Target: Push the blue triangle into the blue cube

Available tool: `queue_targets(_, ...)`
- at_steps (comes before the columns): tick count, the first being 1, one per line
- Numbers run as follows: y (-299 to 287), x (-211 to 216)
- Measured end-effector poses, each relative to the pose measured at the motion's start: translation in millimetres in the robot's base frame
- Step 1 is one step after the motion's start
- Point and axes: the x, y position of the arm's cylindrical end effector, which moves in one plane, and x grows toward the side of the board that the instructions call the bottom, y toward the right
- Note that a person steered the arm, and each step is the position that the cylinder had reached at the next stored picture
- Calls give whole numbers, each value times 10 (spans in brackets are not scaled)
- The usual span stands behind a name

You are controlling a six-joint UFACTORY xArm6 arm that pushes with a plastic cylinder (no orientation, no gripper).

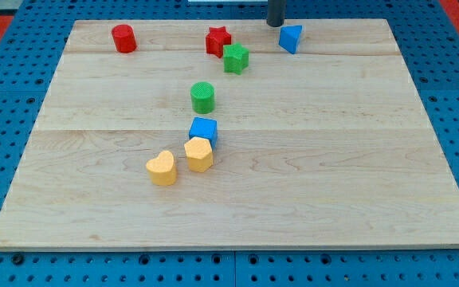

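The blue triangle (291, 37) sits near the top edge of the wooden board (349, 159), right of centre. The blue cube (203, 130) lies near the board's middle, touching the yellow pentagon-like block (198, 154) just below it. My tip (275, 24) is at the view's top, just to the upper left of the blue triangle, close to it or touching it. The rod's upper part is cut off by the view's top edge.
A green cylinder (202, 96) stands above the blue cube. A green star (235, 58) and a red star (217, 41) lie left of the triangle. A red cylinder (123, 38) is at the top left. A yellow heart (162, 168) lies left of the yellow pentagon-like block.
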Motion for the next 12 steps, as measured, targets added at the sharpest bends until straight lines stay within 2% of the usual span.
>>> queue_targets(12,-74,6)
